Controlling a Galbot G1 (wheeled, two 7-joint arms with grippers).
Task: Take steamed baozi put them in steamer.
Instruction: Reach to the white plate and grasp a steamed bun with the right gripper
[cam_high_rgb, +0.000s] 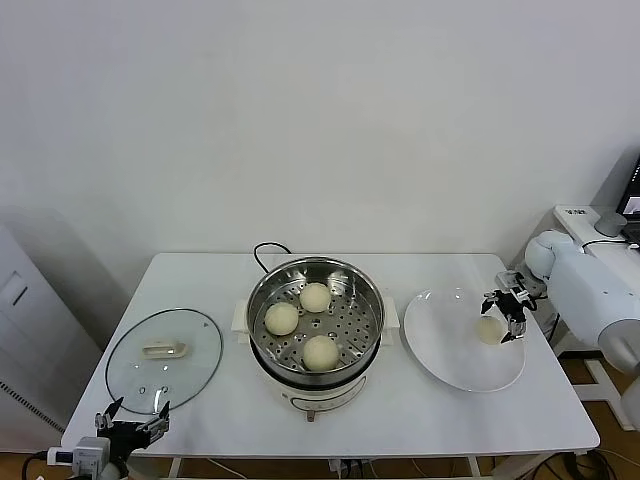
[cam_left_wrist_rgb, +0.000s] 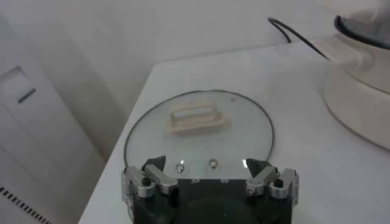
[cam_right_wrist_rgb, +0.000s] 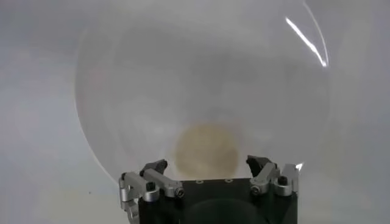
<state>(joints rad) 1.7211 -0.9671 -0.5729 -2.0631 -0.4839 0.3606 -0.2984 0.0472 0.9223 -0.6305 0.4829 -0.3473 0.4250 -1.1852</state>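
Right gripper (cam_high_rgb: 505, 315) straddles the last steamed baozi (cam_high_rgb: 490, 329) on the plate (cam_high_rgb: 440, 350), fingers apart, not gripping. Left gripper (cam_high_rgb: 133, 421) parked (spread wide, empty).

Head view: high, facing forward and down, takes in the whole desk (cam_high_rgb: 480, 420) with the wall behind; far enough off to hold every edge.

Left wrist view: low, close over the desk's near left corner, looking across the glass lid (cam_left_wrist_rgb: 201, 131) toward the steamer (cam_left_wrist_rgb: 359, 91) at the desk's middle. Both also appear in the head view.

Right wrist view: very close, looking straight down onto the white plate (cam_right_wrist_rgb: 122, 79) near the desk's right edge, one baozi (cam_right_wrist_rgb: 206, 152) just ahead of the lens; the head view shares both.
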